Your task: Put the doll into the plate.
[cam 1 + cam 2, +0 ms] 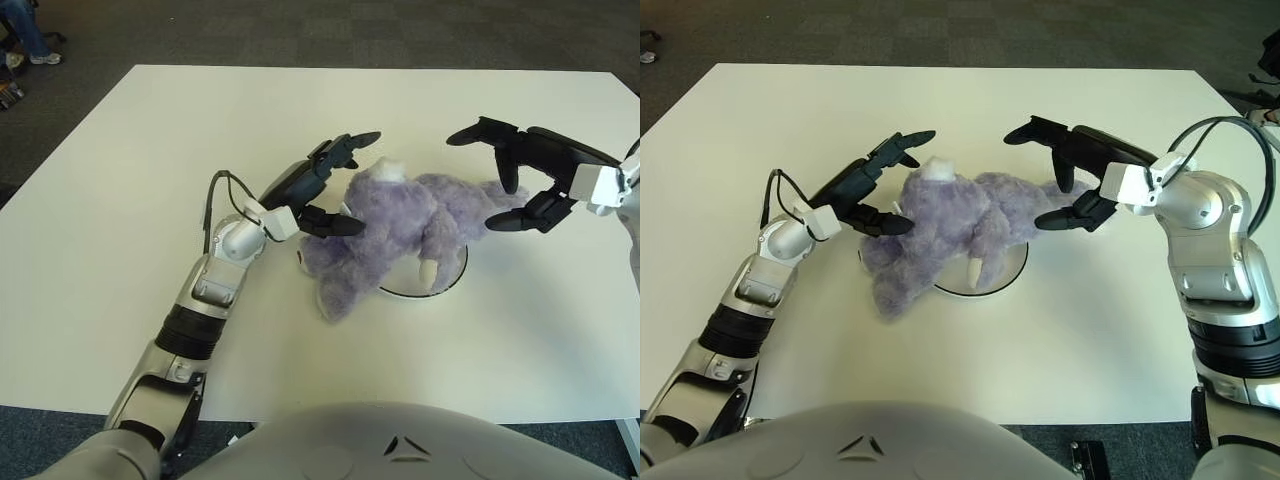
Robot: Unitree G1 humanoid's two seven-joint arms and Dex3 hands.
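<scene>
A purple plush doll (pixel 385 230) is being shown lying sprawled near the middle of the white table (pixel 120 200), roughly midway between its left and right edges. The doll is draped over a white plate (pixel 445 280), of which only the near and right-hand rim is being left visible; the doll's right half is lying on the plate, while its left half and one leg are spilling over the rim onto the table towards the near edge. A white patch is being shown at the top of the doll, and a pale claw on the limb hanging over the plate. The left hand (pixel 325 190) is being held at the doll's left side with its fingers spread: the upper fingers are reaching above the white patch, and the lower finger is pointing into the plush, though whether contact is being made cannot be told. Nothing is being gripped by it. The right hand (pixel 1070 170) is being held just above and to the right of the doll, its fingers spread wide and curved downward, with nothing being grasped.
</scene>
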